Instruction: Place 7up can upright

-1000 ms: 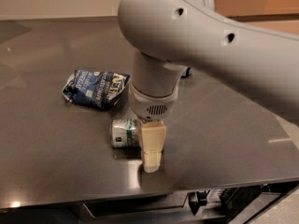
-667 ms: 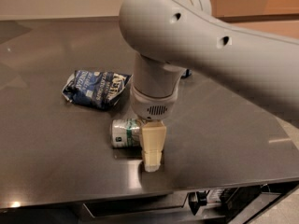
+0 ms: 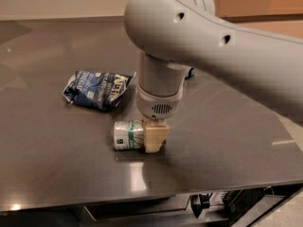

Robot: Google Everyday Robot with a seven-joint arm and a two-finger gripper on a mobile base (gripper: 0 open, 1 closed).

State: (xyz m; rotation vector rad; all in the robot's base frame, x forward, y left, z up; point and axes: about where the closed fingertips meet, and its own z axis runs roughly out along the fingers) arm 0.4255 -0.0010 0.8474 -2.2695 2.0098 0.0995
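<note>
Down low with the gripper (image 3: 155, 137), right at the can (image 3: 127, 135), over its end toward the right of the view. Cannot tell whether clamped on it or merely set against it.

Lying on its side, flat on the surface (image 3: 57, 174), with green band and silver-white wall in plain sight. So not yet upright: judged early in the task, at the grasp or just before a lift. Left to do, by the look of it: get a firm hold, lift clear, turn through a quarter so the top faces up, set down, let go.

Just behind and to the left, near the can but apart from it, a crumpled blue-and-white bag (image 3: 97, 89). Probably close enough to be brushed in a wide swing, otherwise out of the way.

Above it all, the bulky grey arm (image 3: 203, 46), hiding much of the surface behind. At its far edge, a sliver of dark blue (image 3: 190, 73), too hidden to name.

Room enough, probably, in front of the can for standing it up.
</note>
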